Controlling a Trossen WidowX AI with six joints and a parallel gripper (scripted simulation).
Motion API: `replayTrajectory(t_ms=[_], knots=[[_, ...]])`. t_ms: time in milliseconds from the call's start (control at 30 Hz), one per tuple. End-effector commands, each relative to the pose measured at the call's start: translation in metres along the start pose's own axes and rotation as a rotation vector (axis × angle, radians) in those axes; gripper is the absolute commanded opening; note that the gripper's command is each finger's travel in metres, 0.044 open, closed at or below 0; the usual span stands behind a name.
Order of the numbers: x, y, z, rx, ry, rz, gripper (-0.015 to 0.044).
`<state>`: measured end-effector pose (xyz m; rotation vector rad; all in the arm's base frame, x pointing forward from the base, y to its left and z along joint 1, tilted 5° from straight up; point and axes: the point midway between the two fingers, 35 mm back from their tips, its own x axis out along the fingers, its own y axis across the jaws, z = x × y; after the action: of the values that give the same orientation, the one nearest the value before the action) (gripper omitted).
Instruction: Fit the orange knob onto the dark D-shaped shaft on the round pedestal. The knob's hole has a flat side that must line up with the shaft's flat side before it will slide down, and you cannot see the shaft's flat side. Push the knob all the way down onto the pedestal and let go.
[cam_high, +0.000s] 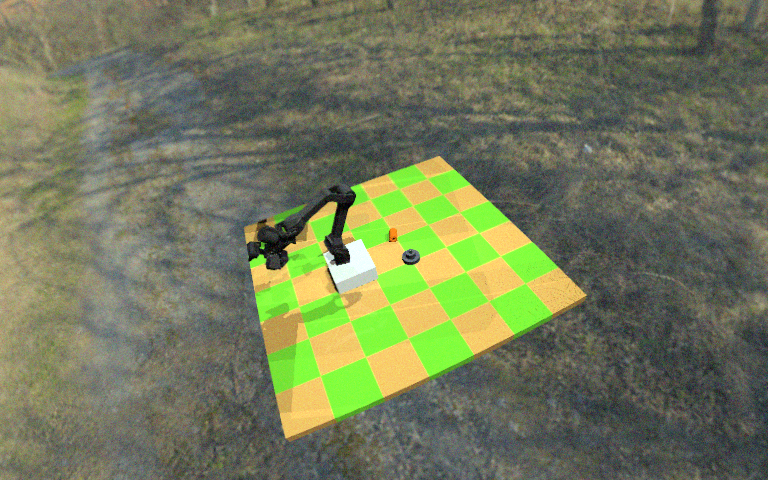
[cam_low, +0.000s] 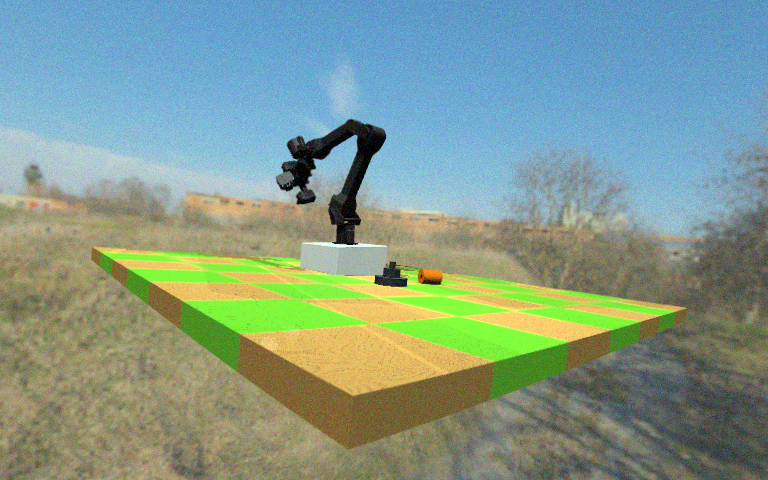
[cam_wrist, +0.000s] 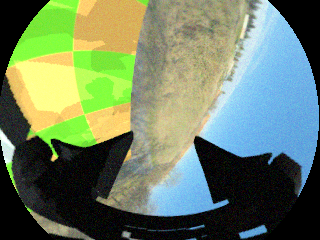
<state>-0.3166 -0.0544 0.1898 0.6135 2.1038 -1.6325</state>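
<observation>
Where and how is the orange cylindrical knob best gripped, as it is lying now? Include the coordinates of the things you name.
The orange cylindrical knob (cam_high: 393, 234) (cam_low: 431, 276) lies on its side, so I would come from above and close the open gripper (cam_wrist: 164, 138) across its round side wall, near mid-length. The dark round pedestal (cam_high: 411, 258) (cam_low: 390, 281) stands close by, so the fingers should probably keep clear of it.

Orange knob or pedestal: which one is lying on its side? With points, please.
The orange knob (cam_high: 393, 234) (cam_low: 430, 276): its round end faces sideways, while the pedestal (cam_high: 410, 257) (cam_low: 390, 280) stands upright.
</observation>
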Motion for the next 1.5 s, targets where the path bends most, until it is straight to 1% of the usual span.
replayTrajectory(t_ms=[0, 33, 200, 367, 600, 800, 933, 1033, 1200, 1300, 1467], knots=[[-0.001, 0.0, 0.003, -0.002, -0.009, -0.001, 0.0426], [-0.003, 0.0, 0.011, -0.009, -0.035, -0.005, 0.044], [-0.024, 0.006, 0.089, -0.108, -0.244, 0.005, 0.044], [-0.057, 0.024, 0.161, -0.232, -0.43, 0.035, 0.044], [-0.125, 0.071, 0.243, -0.431, -0.663, 0.083, 0.044], [-0.196, 0.127, 0.287, -0.625, -0.835, 0.121, 0.044], [-0.245, 0.171, 0.301, -0.766, -0.935, 0.141, 0.044], [-0.283, 0.204, 0.3, -0.876, -1.015, 0.133, 0.044], [-0.324, 0.243, 0.291, -1.007, -1.097, 0.127, 0.044], [-0.354, 0.277, 0.278, -1.114, -1.143, 0.131, 0.044], [-0.398, 0.334, 0.233, -1.298, -1.236, 0.151, 0.044]])
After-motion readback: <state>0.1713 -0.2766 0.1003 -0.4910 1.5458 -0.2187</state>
